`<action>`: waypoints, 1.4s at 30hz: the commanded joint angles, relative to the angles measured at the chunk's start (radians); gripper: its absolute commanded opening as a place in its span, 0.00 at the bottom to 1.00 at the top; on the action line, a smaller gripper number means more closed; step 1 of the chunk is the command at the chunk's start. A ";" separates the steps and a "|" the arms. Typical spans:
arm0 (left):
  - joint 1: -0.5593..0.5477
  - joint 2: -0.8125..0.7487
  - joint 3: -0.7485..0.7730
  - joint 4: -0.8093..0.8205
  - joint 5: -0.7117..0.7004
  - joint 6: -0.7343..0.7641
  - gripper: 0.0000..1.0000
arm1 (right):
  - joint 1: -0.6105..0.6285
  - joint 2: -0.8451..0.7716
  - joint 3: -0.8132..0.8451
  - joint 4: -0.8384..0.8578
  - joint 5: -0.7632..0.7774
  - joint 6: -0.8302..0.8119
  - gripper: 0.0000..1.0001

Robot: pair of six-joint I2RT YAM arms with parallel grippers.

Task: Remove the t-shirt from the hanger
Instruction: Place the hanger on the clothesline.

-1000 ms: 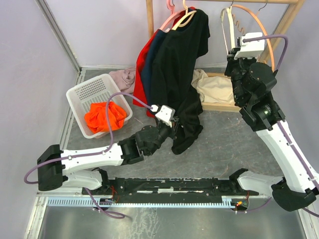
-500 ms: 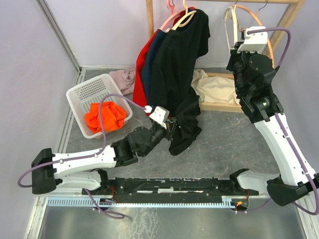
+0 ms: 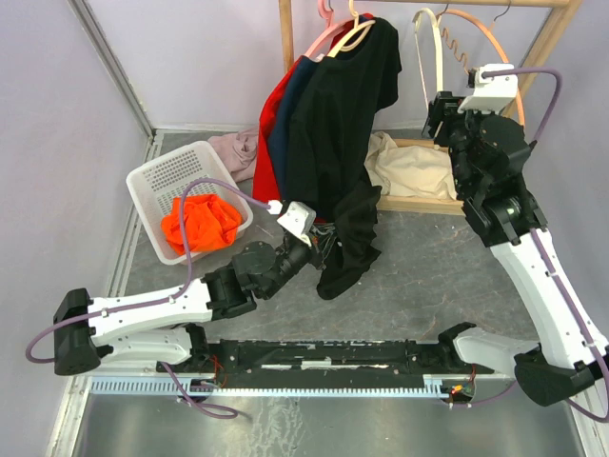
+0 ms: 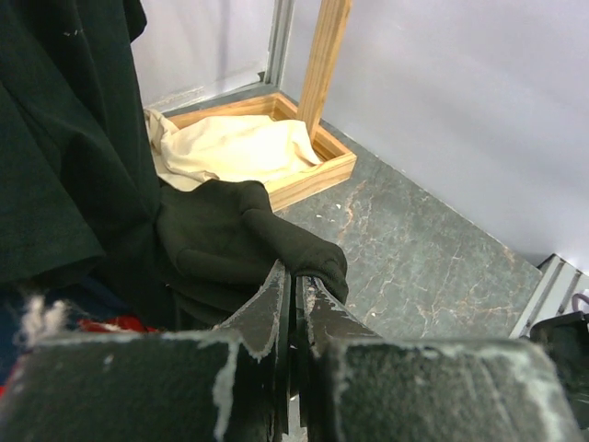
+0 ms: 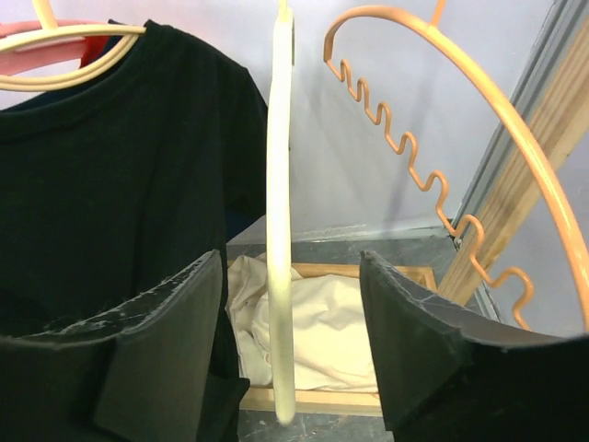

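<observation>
Surroundings: lilac walls (image 3: 190,57) enclose a grey, stone-patterned table (image 3: 428,276), with a wooden rack (image 3: 284,38) at the far side.
Black t-shirt (image 3: 338,114): hangs from the rack on a cream hanger (image 3: 352,33), its collar on the hanger's shoulders and its lower hem drawn down and forward toward the left arm.
Left gripper (image 4: 294,281): jaws pressed tight together, pinching a bunched fold of the shirt's hem well above the table.
Right gripper (image 5: 287,267): raised to the rack, fingers spread wide on either side of a bare cream hanger (image 5: 278,184), gripping nothing.
Orange hanger (image 5: 382,11): hangs just beside the bare one, wavy inner edge showing.
Other garments: a red garment (image 3: 269,114) and a navy garment (image 3: 287,109) hang behind the black shirt.
Rack base: a cream cloth (image 4: 230,147) lies in the wooden tray (image 4: 317,180).
Basket (image 3: 171,176): white, on the left of the table, holding an orange garment (image 3: 200,221).
</observation>
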 commanded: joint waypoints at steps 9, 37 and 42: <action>-0.009 -0.112 0.183 -0.104 0.102 0.053 0.03 | -0.004 -0.202 -0.080 -0.062 0.021 0.053 0.83; -0.009 0.391 0.177 -0.213 -0.119 -0.124 0.78 | -0.003 -0.581 -0.515 -0.252 -0.109 0.245 0.89; -0.009 0.465 0.180 -0.224 -0.120 -0.175 0.93 | -0.003 -0.604 -0.544 -0.262 -0.115 0.243 0.89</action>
